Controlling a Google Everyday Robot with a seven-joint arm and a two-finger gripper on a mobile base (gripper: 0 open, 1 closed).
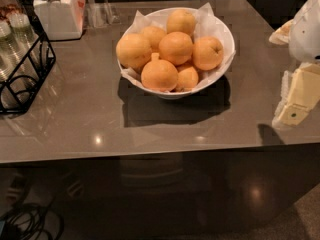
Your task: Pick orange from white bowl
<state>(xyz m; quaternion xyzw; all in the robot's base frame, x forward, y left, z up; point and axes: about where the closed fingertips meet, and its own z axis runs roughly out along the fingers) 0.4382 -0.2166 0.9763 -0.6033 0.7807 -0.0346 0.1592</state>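
The white bowl (226, 34) stands on the grey counter, back of centre, lined with crinkled white paper that sticks up past its rim. It holds several oranges in a heap. The orange (207, 53) on the right side of the heap looks a deeper orange and has a small dark stem dimple. My gripper (296, 101) is at the right edge of the view, over the counter's right end. It is well to the right of the bowl, slightly nearer the front, and holds nothing that I can see.
A white lidded jar (59, 11) stands at the back left. A black wire rack (22, 69) with glass jars is at the left edge. The counter's front edge (150, 154) runs across the middle of the view, with cables on the floor at the lower left.
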